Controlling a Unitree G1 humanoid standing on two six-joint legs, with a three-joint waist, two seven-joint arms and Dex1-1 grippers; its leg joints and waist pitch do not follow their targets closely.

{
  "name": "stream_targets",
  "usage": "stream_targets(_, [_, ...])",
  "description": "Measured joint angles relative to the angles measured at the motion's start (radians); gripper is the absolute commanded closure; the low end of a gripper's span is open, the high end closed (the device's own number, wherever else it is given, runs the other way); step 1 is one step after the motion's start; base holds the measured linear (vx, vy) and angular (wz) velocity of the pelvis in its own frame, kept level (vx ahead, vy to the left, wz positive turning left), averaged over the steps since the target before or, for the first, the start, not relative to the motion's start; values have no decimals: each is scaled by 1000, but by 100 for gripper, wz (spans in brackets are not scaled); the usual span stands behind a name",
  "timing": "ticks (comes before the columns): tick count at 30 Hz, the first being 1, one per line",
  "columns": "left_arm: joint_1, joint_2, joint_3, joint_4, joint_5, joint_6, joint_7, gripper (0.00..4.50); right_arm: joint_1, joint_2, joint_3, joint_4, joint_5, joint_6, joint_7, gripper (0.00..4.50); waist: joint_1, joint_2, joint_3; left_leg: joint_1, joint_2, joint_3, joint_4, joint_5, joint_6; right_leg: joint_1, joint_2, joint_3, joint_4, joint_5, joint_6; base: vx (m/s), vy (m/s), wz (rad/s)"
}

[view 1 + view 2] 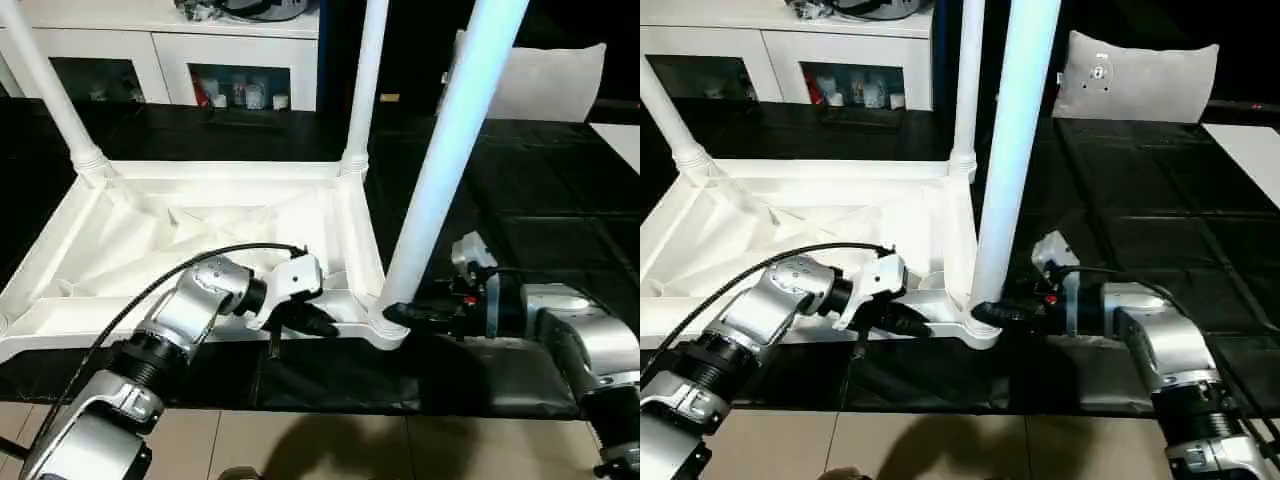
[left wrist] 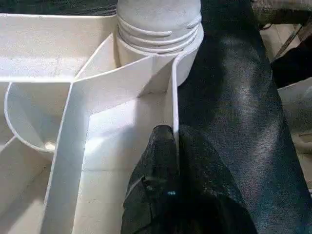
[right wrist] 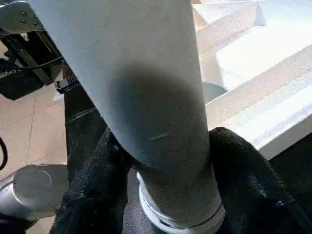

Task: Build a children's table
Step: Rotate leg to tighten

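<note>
Two grippers are working the near edge of the upside-down table top here. The left gripper is pinched tight on the thin near rim wall of the top, one finger inside the rim and one outside; the left wrist view shows the black fingers closed right over that wall. Just beyond its fingertips along the rim sits the near corner socket with the near leg standing up out of it.

The right gripper comes at that same corner from the other side, and its fingers sit either side of the leg's base, right above the threaded collar. They look snug against the tube, so I'd call it a hold on the near leg.

Farther out past both grippers, two more legs stand in the far corners: the far left leg and the far right leg. Everything rests on the black work table, with white cabinets behind it.
</note>
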Motion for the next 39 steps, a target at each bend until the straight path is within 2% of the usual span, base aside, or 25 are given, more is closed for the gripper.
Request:
stream_targets(5, [15,-13,20,-18,-16,53,11,450,29,24,-13,-46,7,23,-44,240,-2,1,0,0,0,0,0,0,0,0,0,0,0,0,0,0,0,0])
stream_targets(8, [14,-46,49,-11,-7,113,98,450,30,75,-35,-58,-10,50,-166,241,-6,1,0,1,0,0,1,0,0,1,0,0,1,-1,3,0,0,0])
stream_targets(9, [12,-56,55,-6,-5,125,122,450,29,92,-44,-57,-19,52,-204,241,-10,1,0,1,0,0,2,1,0,2,0,0,1,-1,3,0,0,0])
stream_targets(11, [-7,-102,83,23,14,159,219,450,-8,168,-75,-28,-59,70,-349,242,-29,1,0,1,0,0,5,1,-1,2,0,1,1,-1,2,0,0,0])
stream_targets(14, [-15,-156,101,33,25,194,338,450,-45,216,-91,9,-93,72,-488,246,-49,1,-1,2,0,0,6,1,-1,2,0,3,-1,-1,2,0,0,0])
stream_targets(16, [-40,-216,125,68,52,220,463,450,-102,302,-108,67,-147,60,-658,246,-62,2,-1,1,0,0,7,1,-1,1,0,2,1,0,2,0,0,0])
stream_targets(19, [-45,-258,124,73,63,230,532,450,-117,320,-106,90,-183,28,-738,246,-64,3,-2,1,-1,0,6,0,0,2,0,2,-1,-1,2,0,0,0])
stream_targets(20, [-44,-260,125,72,62,232,536,450,-117,323,-108,91,-185,25,-740,215,-64,4,-2,1,-1,0,4,0,0,2,0,2,-1,-1,2,0,0,0])
stream_targets(22, [-44,-260,126,71,62,232,536,450,-117,332,-121,90,-178,31,-737,185,-61,5,-3,1,0,0,1,0,0,2,1,1,-1,-1,3,0,0,0])
stream_targets(28, [-40,-248,116,72,64,202,520,450,-108,330,-134,81,-146,40,-703,140,-59,8,-4,1,0,0,-1,0,0,1,2,0,-1,-1,3,0,0,0])
stream_targets(39, [-31,-153,73,68,58,83,347,450,-79,162,-97,85,-107,26,-444,47,-47,11,-2,-1,0,0,-1,0,0,0,1,0,-1,1,-1,0,0,0])
